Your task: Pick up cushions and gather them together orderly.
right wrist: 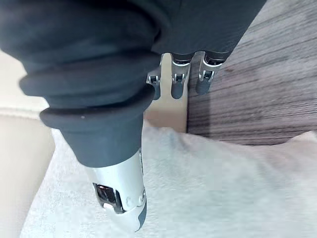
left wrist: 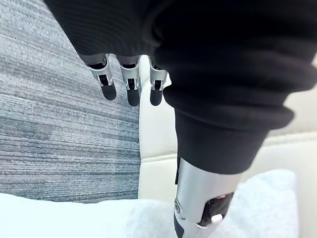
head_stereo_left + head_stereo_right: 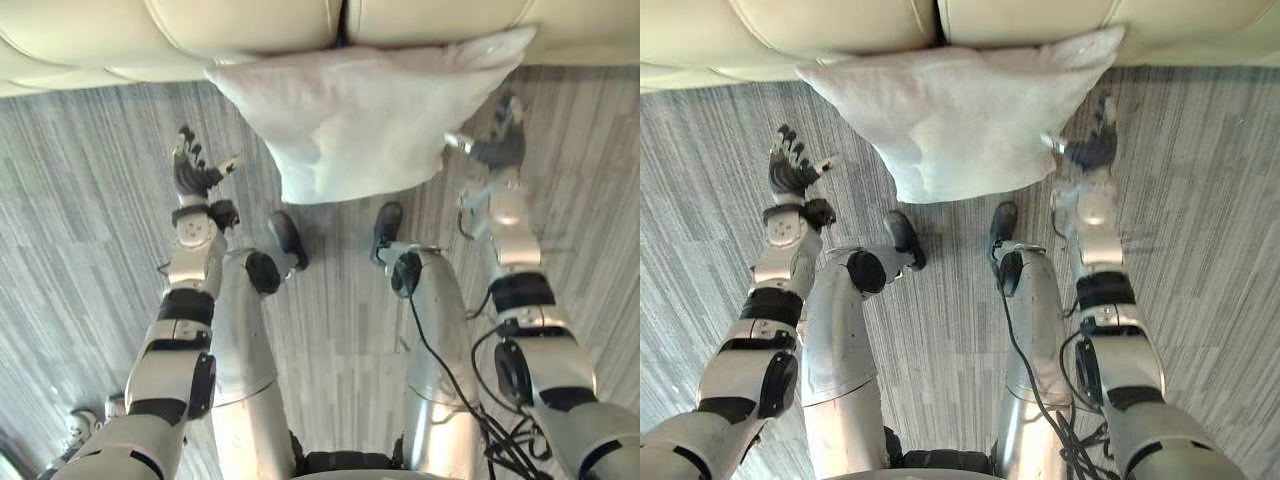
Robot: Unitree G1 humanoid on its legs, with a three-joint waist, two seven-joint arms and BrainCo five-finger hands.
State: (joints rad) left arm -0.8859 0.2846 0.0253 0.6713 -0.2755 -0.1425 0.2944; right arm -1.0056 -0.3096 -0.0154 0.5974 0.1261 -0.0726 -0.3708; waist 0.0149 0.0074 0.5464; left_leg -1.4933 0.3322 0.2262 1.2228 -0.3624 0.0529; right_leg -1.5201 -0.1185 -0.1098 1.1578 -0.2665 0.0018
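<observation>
A white cushion (image 3: 355, 120) leans against the front of the cream sofa (image 3: 240, 25), its lower corner hanging down toward the floor. My left hand (image 3: 190, 175) is open, fingers spread, held a short way off the cushion's left edge without touching it. My right hand (image 3: 497, 148) is also open and sits close beside the cushion's right edge, thumb pointing at it; I cannot tell whether they touch. In the left wrist view, straight fingers (image 2: 131, 89) point at the sofa front with the cushion (image 2: 74, 218) beside the thumb. The right wrist view has the cushion (image 1: 223, 188) next to the thumb.
Grey striped carpet (image 3: 80, 200) covers the floor on both sides of the cushion. The sofa's seat edge runs across the far side of the scene, with a dark seam (image 3: 343, 20) between two seat cushions just above the white cushion.
</observation>
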